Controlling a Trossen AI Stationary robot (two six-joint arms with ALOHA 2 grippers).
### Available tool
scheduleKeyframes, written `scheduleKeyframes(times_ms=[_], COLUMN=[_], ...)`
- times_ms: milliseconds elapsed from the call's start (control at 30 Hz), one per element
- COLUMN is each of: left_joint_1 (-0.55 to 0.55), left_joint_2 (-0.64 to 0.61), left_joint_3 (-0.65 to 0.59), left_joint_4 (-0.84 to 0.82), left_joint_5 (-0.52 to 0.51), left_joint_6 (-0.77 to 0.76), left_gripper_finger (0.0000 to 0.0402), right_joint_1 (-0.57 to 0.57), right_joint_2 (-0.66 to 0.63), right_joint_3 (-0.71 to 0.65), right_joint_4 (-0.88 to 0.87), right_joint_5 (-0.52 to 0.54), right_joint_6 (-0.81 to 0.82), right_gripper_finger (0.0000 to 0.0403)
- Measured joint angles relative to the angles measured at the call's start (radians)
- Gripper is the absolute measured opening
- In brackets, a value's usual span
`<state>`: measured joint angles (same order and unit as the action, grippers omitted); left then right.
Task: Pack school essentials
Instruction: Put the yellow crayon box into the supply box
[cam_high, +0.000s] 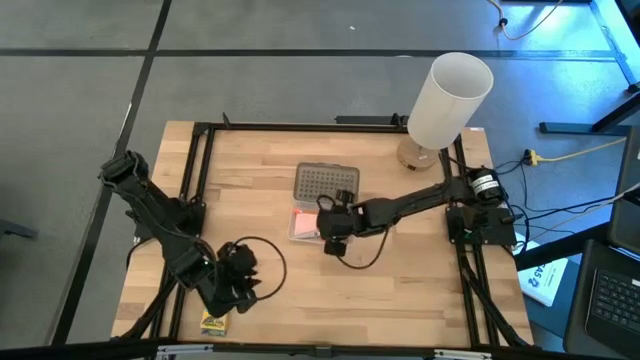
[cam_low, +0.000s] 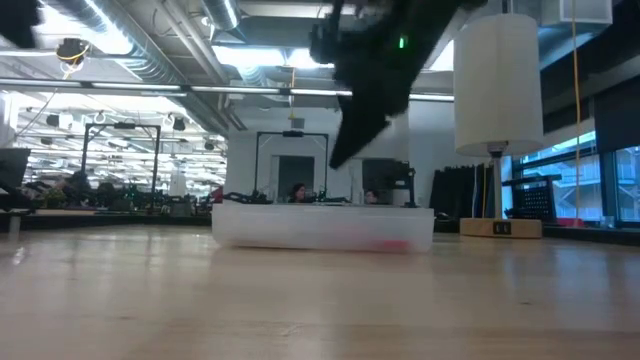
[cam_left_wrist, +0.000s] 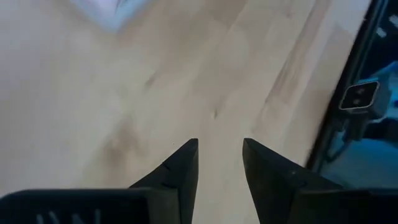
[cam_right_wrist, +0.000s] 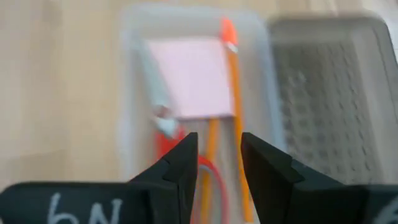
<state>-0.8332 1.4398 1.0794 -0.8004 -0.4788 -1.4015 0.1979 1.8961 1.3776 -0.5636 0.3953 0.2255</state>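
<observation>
Currently the right gripper (cam_high: 327, 222) hangs over the clear case (cam_right_wrist: 134, 93) near the middle of the surface (cam_high: 420, 280), its fingers (cam_right_wrist: 180, 168) slightly parted and holding nothing. Inside the case lie the pink sticky-note pad, two orange pencils (cam_right_wrist: 233, 106) and what looks like the red-handled scissors (cam_right_wrist: 208, 174), so those seem already packed. The grey dimpled lid (cam_high: 327, 182) rests beside the case, toward the far edge. The crayon box (cam_high: 212, 323) sits at the near left corner of the surface, just beside the left gripper (cam_high: 238, 280), whose fingers (cam_left_wrist: 177, 171) are a little apart and empty, pointing at bare wood. No purple pen is visible.

Judging from this, the crayon box is the next item. Doing it well means opening the left fingers wider, centring them across the box's narrow sides, and descending squarely. Meanwhile the right arm should clear the case, so the box can be lowered flat without disturbing the pencils.
</observation>
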Motion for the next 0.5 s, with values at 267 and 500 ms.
scheduleKeyframes(times_ms=[267, 500], left_joint_1=[-0.094, -0.172], left_joint_2=[-0.001, 0.007], left_joint_3=[0.0, 0.0], left_joint_4=[-0.047, -0.13], left_joint_5=[0.192, 0.277], left_joint_6=[-0.329, -0.572], left_gripper_finger=[0.0119, 0.0119], right_joint_1=[0.093, 0.138], right_joint_2=[-0.001, -0.001], right_joint_3=[0.099, 0.114], right_joint_4=[0.04, 0.142], right_joint_5=[-0.203, -0.417], right_joint_6=[-0.155, -0.24], right_gripper_finger=[0.0126, 0.0126])
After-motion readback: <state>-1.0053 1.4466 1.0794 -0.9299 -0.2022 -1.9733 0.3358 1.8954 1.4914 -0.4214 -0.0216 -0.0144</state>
